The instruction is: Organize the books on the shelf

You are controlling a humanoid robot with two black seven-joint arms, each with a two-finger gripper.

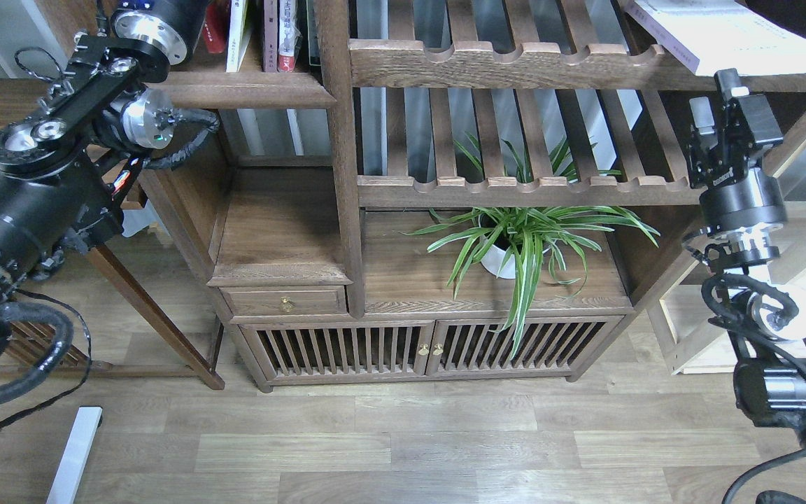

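The shelf point(249, 89), a solid dark board, sits at the top left of the bookcase. Several thin books stand upright on it: a red one point(216, 38) partly behind my left wrist, a white one point(237, 35) and red-and-white ones point(281, 38). A pale white-lilac book point(725, 35) lies flat on the top slatted rack at the far right. No yellow-green book shows. My left arm reaches up to the shelf and its gripper is cut off by the top edge. My right gripper point(713, 101) points up just below the pale book, its fingers apart and empty.
Two slatted racks with scalloped rails point(515, 64) fill the middle. A spider plant in a white pot point(515, 245) stands on the lower board below them. A drawer point(284, 301) and slatted cabinet doors point(431, 346) lie underneath. A wooden table leg point(144, 308) is at left.
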